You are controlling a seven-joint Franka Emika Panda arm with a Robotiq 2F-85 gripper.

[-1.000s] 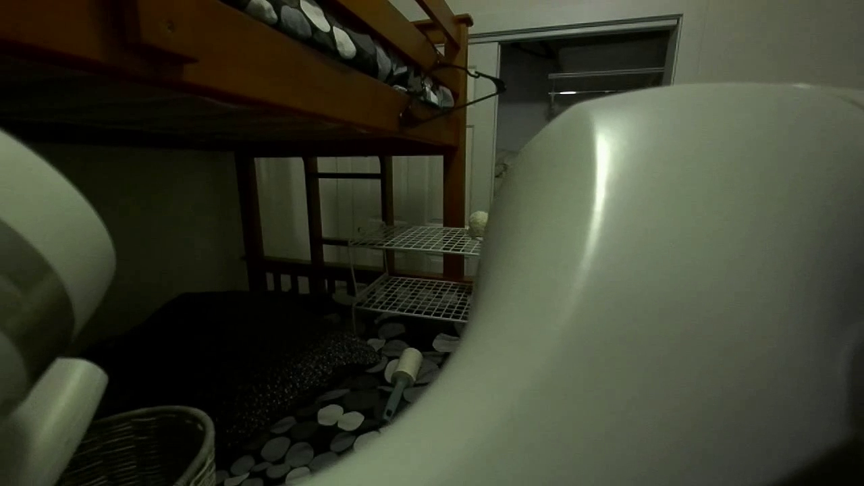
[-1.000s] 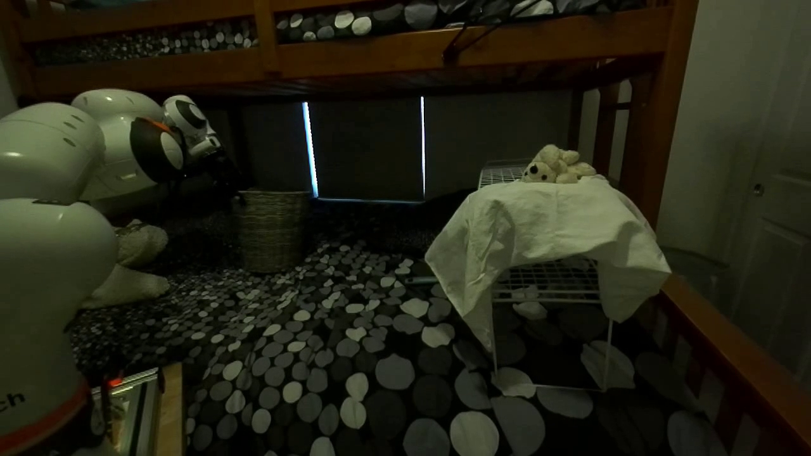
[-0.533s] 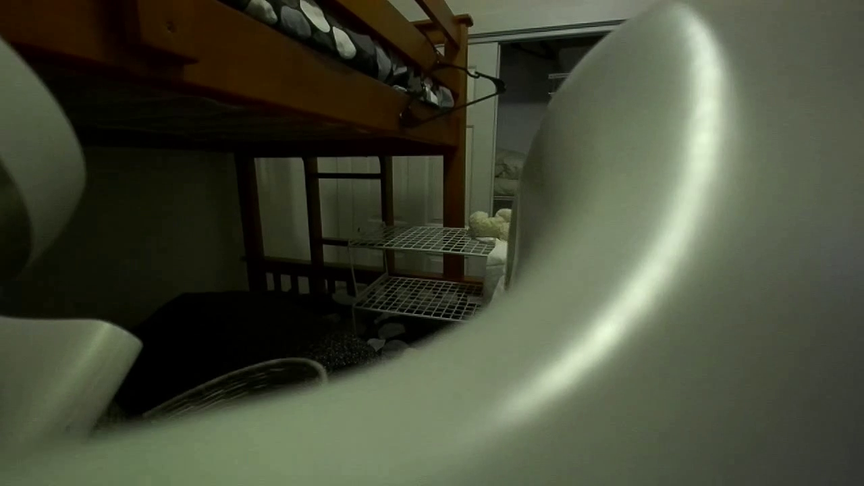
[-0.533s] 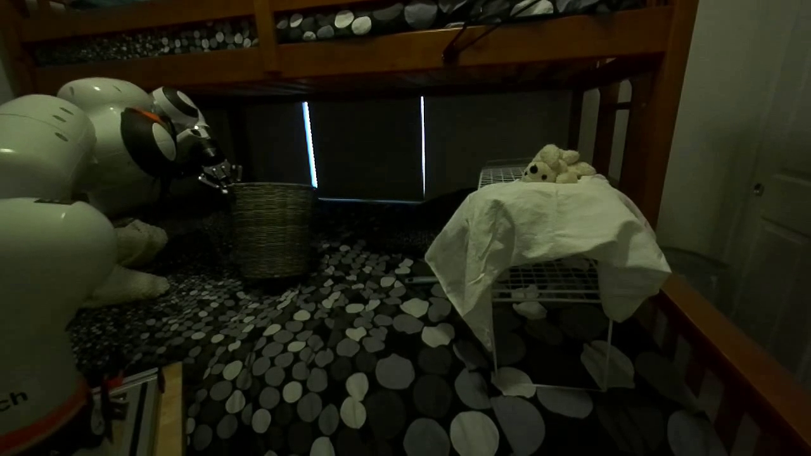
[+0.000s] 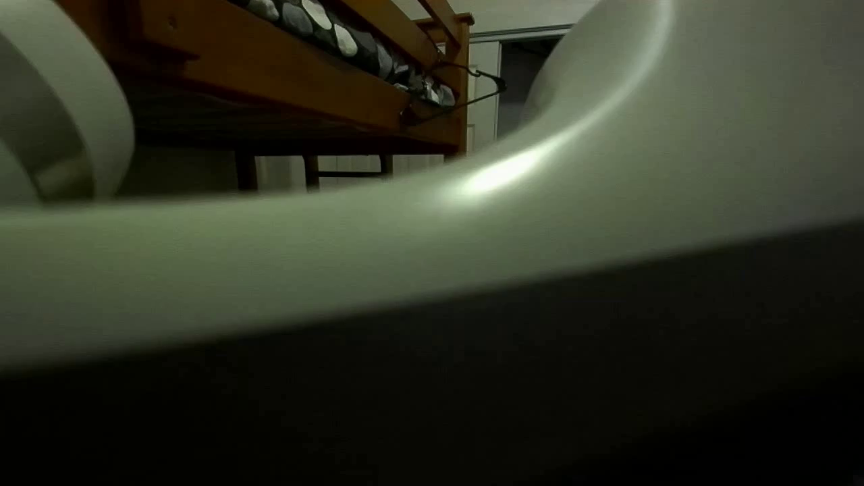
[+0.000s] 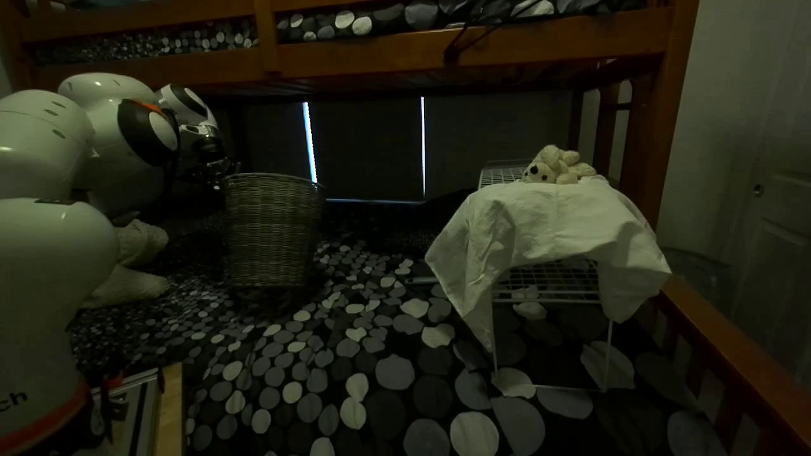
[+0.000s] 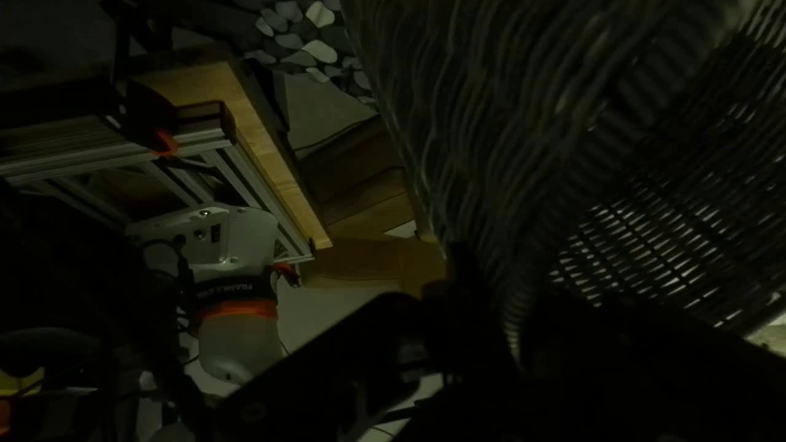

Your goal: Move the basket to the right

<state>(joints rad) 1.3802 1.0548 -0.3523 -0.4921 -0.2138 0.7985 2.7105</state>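
Note:
The tall woven wicker basket (image 6: pixel 272 231) stands nearly upright over the spotted bedcover at centre left in an exterior view. A dark shadow lies under it, and I cannot tell whether its bottom touches the bed. My gripper (image 6: pixel 223 176) is at the basket's rim on the arm side. In the wrist view the basket's wall (image 7: pixel 466 110) fills the upper right, and the gripper (image 7: pixel 516 301) is shut on the rim, one dark finger outside and one inside. The fingertips are very dark there. In an exterior view the robot arm (image 5: pixel 405 256) hides the basket and gripper.
A wire rack (image 6: pixel 545 288) draped with a white cloth (image 6: pixel 545 218) stands to the right, with a cream plush toy (image 6: pixel 554 166) on top. A fluffy white object (image 6: pixel 130 285) lies beside the arm's base. The upper bunk's wooden rail (image 6: pixel 475 54) runs overhead, with a hanger (image 5: pixel 472 94).
The basket has come nearer the camera in an exterior view and looks larger, the gripper moving with it at its rim. The arm has swung across an exterior view and now covers the basket.

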